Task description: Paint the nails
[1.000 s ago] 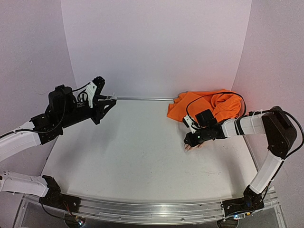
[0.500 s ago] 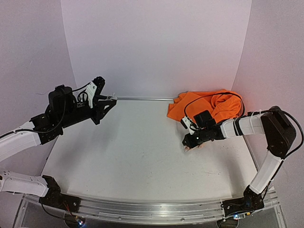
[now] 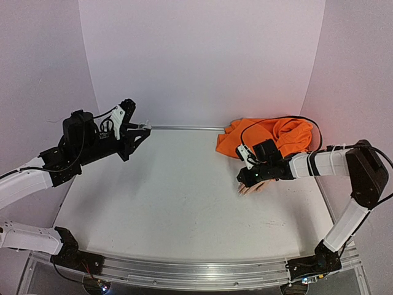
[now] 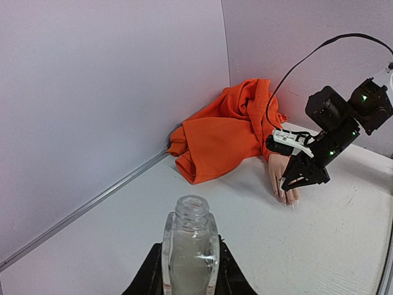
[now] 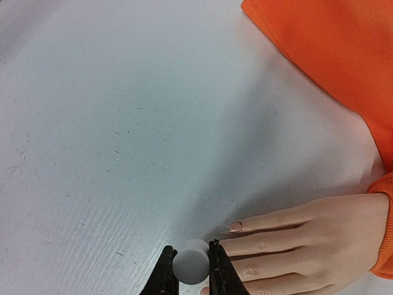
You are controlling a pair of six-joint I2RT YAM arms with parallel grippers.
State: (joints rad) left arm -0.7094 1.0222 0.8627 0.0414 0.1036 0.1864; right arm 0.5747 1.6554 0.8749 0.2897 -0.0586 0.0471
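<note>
Stretching low and leftward, right arm (image 3: 319, 163) hovers over mannequin hand (image 3: 249, 188).

You overlook the white table (image 3: 172, 203) from high behind the arms, your left wrist camera faces the pale mannequin hand (image 4: 281, 175) in orange fabric sleeve (image 4: 224, 132) from afar, your right wrist camera from close above, beside the right gripper (image 5: 190, 267).

The mannequin hand (image 3: 256, 186) lies on the table (image 3: 172, 190) near its right edge, nails (image 5: 235, 227) pointing left, with the fabric sleeve (image 3: 270, 135) bunched behind it in the far right corner. The right gripper (image 3: 245, 179), clamping a round cap (image 5: 191, 262), sits just over the fingertips. The left gripper (image 3: 141, 129) holds the bottle (image 4: 189, 243) above the far left corner.
</note>
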